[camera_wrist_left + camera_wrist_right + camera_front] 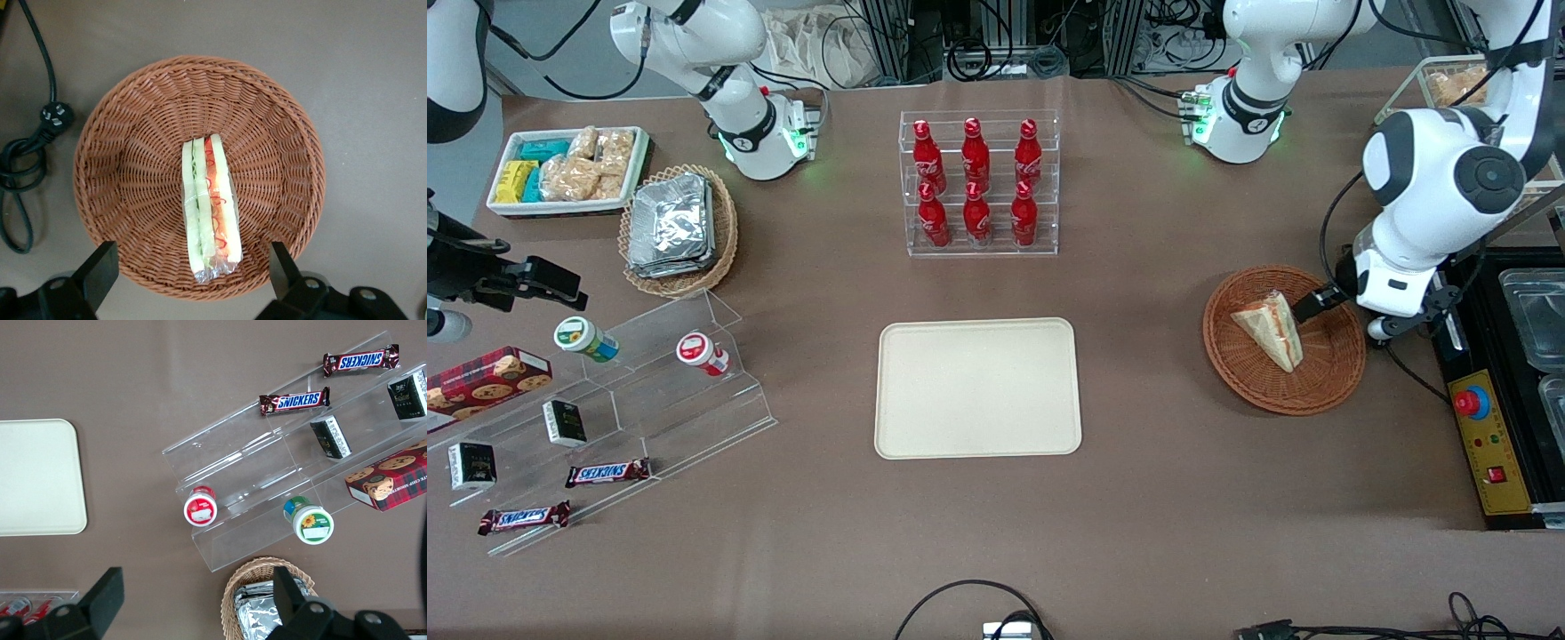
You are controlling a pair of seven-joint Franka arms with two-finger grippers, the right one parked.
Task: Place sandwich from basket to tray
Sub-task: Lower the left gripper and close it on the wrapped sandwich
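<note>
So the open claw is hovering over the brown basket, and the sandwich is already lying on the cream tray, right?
Not quite. The sandwich is in the basket, as the left wrist view shows; the tray holds nothing. The rest is right: the gripper hovers open above the basket.

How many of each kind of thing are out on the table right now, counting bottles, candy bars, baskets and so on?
Red bottles: 6
Snickers bars: 2
Wicker baskets, the basket included: 2
Sandwich: 1
Tray: 1
Lidded cups: 2
Small black boxes: 2
Cookie box: 1
Total: 17
The gripper hovers open above the basket.
</note>
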